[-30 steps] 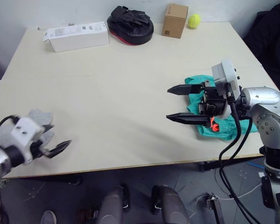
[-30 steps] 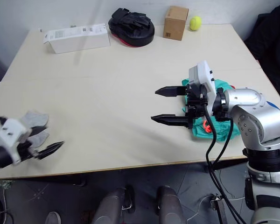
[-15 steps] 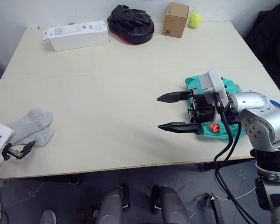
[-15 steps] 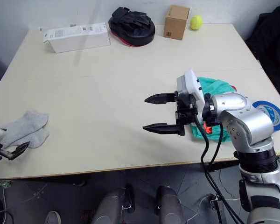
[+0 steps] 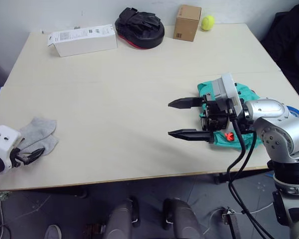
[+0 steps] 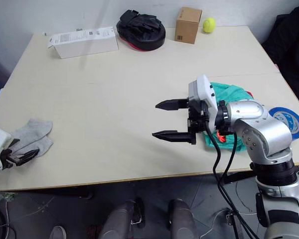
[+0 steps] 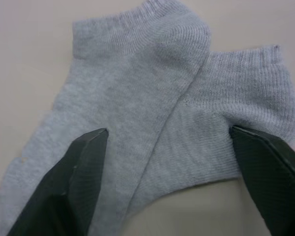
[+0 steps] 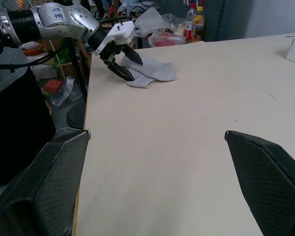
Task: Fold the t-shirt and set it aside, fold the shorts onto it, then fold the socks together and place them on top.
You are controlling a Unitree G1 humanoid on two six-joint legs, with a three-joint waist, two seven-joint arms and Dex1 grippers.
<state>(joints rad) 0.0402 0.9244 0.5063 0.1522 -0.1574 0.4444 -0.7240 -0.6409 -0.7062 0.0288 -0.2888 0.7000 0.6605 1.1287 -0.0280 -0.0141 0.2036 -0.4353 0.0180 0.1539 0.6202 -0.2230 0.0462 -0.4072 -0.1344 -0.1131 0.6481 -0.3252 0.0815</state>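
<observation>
On the socks step, I judge. Left gripper spread at the socks, table's 8 o'clock. Right gripper spread, empty, beside the shorts. Next: lower, pinch both.

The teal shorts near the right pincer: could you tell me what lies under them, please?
The shorts lie bunched on the table, partly hidden behind the open right pincer. Their orange drawstring shows. Whether anything lies beneath is hidden.
</observation>
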